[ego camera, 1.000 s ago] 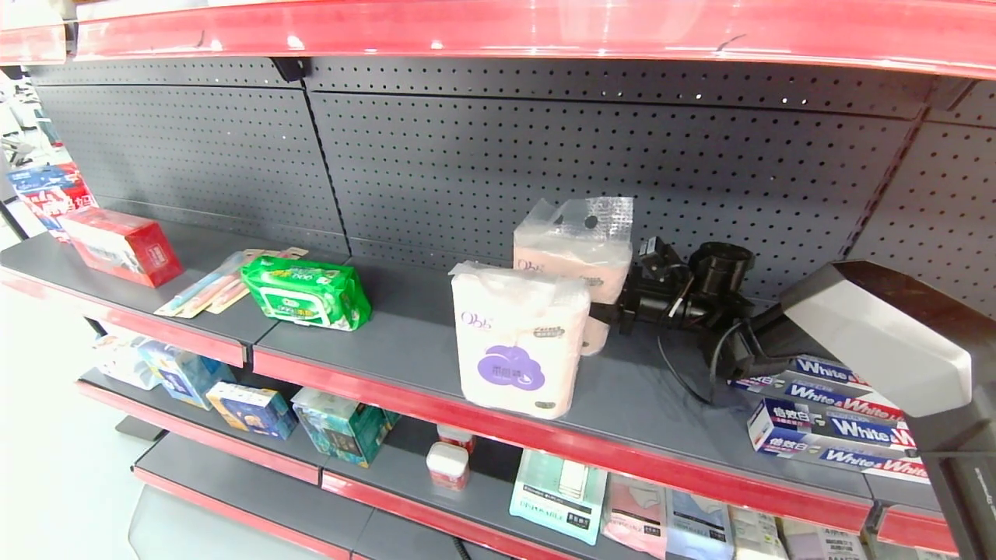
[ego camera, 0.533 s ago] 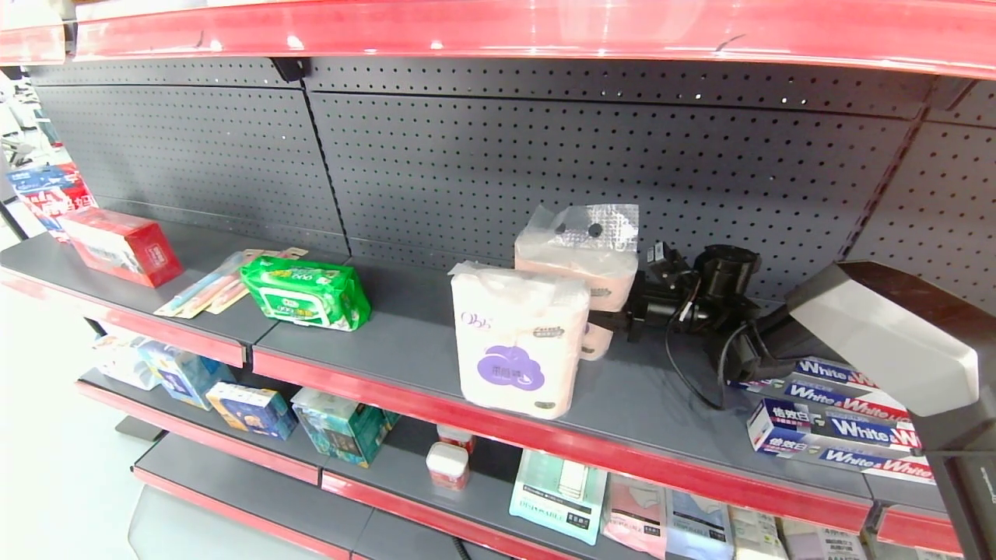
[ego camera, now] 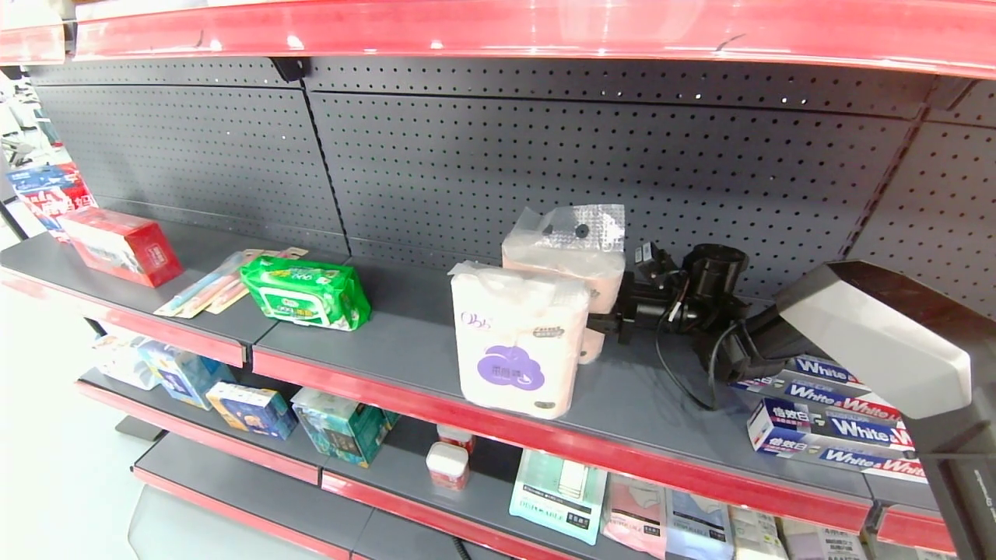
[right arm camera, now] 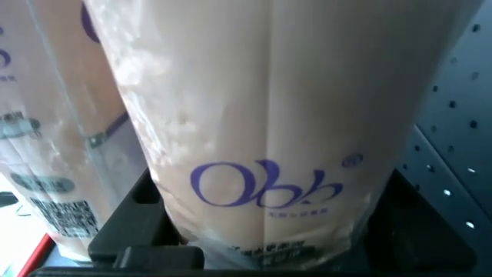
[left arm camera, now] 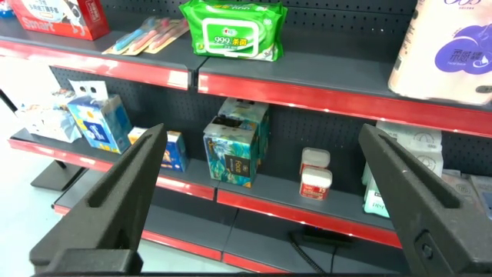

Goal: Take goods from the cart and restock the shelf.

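Placing step, I'd say: right gripper (ego camera: 615,315) is clamped on the pink pack (ego camera: 564,253) from the pack's right side, fingers (right arm camera: 127,238) pressed into the wrap low down. The pack stands upright on its long axis over the middle shelf (ego camera: 389,342), just behind the purple pack (ego camera: 517,342) and near the pegboard (ego camera: 482,171). Key relation: pink pack lies left of the gripper with the purple pack in front, so the exit after release is out to the right, not forward. Can't tell if the base is down on the shelf; the purple pack hides it. Left gripper (left arm camera: 261,131) is spread wide, empty, down by the lower shelves, so the right arm is the near one. Toothpaste boxes (ego camera: 832,420) sit under the right arm; mind them on retreat.
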Robot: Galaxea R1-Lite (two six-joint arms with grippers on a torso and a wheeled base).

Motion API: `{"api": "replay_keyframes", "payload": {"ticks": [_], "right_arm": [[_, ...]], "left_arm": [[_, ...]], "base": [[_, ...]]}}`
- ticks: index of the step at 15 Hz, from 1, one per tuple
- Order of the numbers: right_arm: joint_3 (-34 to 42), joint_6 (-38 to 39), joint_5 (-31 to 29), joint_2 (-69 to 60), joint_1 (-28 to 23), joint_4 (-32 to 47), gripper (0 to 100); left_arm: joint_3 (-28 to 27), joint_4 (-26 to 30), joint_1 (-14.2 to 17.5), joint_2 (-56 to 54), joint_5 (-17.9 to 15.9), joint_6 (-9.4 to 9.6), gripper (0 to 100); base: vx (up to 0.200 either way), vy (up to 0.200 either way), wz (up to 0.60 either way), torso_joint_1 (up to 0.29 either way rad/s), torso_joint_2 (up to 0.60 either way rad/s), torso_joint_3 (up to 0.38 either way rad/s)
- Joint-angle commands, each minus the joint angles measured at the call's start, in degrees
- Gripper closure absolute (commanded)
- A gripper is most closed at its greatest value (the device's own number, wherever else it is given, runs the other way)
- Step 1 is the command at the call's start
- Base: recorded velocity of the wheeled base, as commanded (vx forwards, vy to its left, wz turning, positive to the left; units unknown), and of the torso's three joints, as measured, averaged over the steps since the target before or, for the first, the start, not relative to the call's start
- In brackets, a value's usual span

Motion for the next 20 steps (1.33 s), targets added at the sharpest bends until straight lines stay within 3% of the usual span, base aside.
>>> {"api": "replay_keyframes", "payload": {"ticks": [1, 20], "right_arm": [[-0.35, 0.03, 0.02, -0.32, -0.04, -0.20, 100], [-1.14, 1.08, 0.90, 0.03, 1.81, 1.29, 100]], "left_arm": [[0.00, -0.01, 0.00, 0.07, 0.01, 0.00, 0], [0.00, -0.01, 0.00, 0.07, 0.01, 0.00, 0]], "base": [[0.000, 0.000, 0.00, 0.000, 0.00, 0.000], [0.000, 0.000, 0.00, 0.000, 0.00, 0.000]]}}
